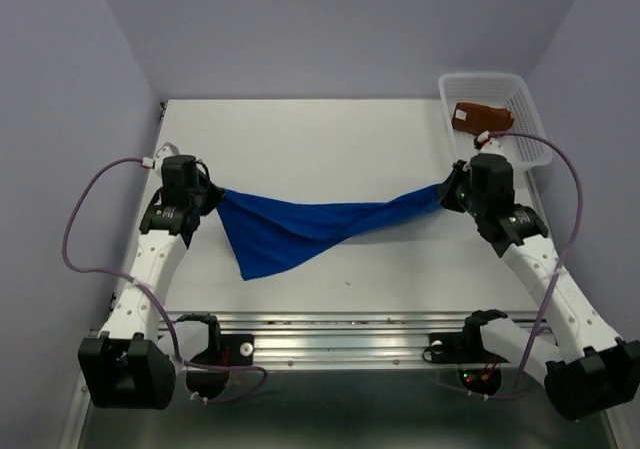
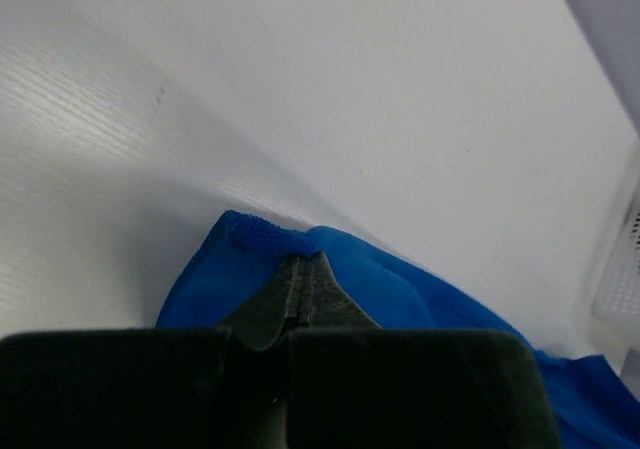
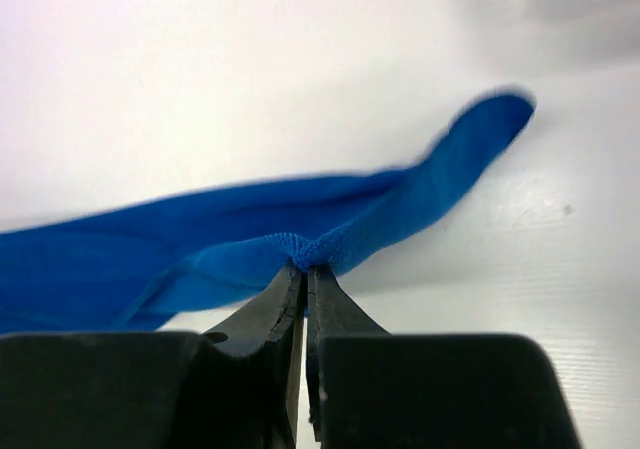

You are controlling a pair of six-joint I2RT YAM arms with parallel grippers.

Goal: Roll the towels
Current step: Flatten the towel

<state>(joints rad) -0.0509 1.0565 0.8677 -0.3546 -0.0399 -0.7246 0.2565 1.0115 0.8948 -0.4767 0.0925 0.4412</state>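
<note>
The royal blue towel (image 1: 310, 227) hangs stretched and twisted between both grippers above the white table (image 1: 320, 139). My left gripper (image 1: 212, 201) is shut on its left corner; in the left wrist view the tips (image 2: 303, 261) pinch the blue cloth (image 2: 400, 289). My right gripper (image 1: 447, 195) is shut on the right corner; in the right wrist view the tips (image 3: 306, 269) pinch a fold of the towel (image 3: 200, 249). The rust-brown towel (image 1: 483, 117) lies bunched in the white mesh basket (image 1: 530, 119) at the back right.
The basket stands at the table's back right corner, just behind my right arm; its edge shows in the left wrist view (image 2: 625, 269). Lilac walls close the table on the left, back and right. A metal rail (image 1: 340, 331) runs along the near edge.
</note>
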